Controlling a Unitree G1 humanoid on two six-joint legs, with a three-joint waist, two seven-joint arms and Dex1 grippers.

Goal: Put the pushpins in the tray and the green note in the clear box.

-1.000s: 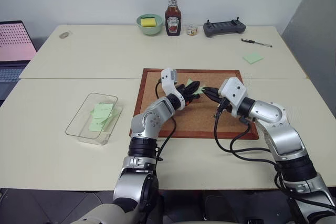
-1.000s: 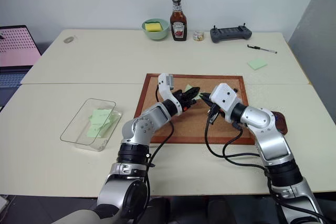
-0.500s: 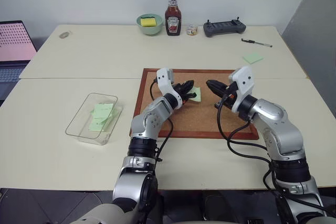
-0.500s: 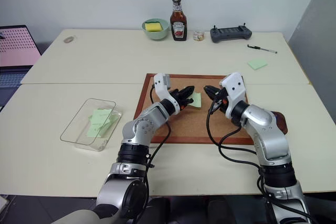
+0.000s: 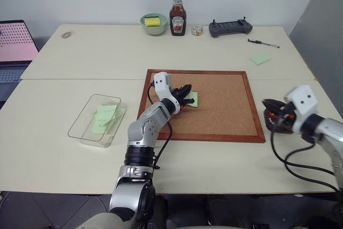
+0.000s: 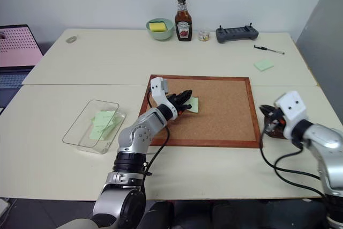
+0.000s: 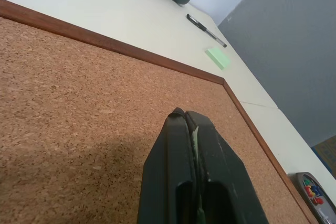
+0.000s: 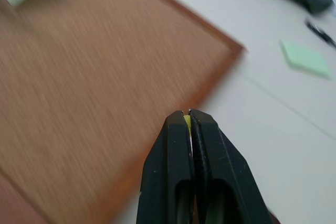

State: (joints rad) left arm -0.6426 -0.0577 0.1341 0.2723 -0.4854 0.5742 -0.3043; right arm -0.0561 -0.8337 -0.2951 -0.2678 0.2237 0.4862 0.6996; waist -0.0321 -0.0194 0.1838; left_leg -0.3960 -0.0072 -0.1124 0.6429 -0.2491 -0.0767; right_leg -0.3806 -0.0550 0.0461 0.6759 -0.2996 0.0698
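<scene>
- The green note [image 5: 192, 98] is seen as a small, pale green square of thin paper lying over the corkboard [image 5: 225, 108], slightly left of the board's middle.
- One edge of the note is pinched between the closed fingers of the left end effector [image 5: 185, 96]; in the left wrist view a thin pale sliver is visible between the black fingers [image 7: 173, 171].
- The right end effector [image 5: 269, 105] is held above the tray [image 6: 270, 127], just past the right edge of the corkboard; its fingers are pressed together on a tiny yellowish-green object [image 8: 187, 123], which appears to be a pushpin, though its form cannot be made out.
- The tray is seen as a small, shallow, dark reddish-brown dish on the desk [image 5: 80, 57]; small coloured pushpins [image 7: 314, 190] lie in it.
- The clear box [image 5: 96, 120] stands on the desk well to the left of the corkboard; it is shallow and transparent with rounded corners, and pale green notes already lie inside it.
- Another green note [image 5: 260, 59] lies on the desk beyond the corkboard's far right corner, near a pen [image 5: 263, 43].
</scene>
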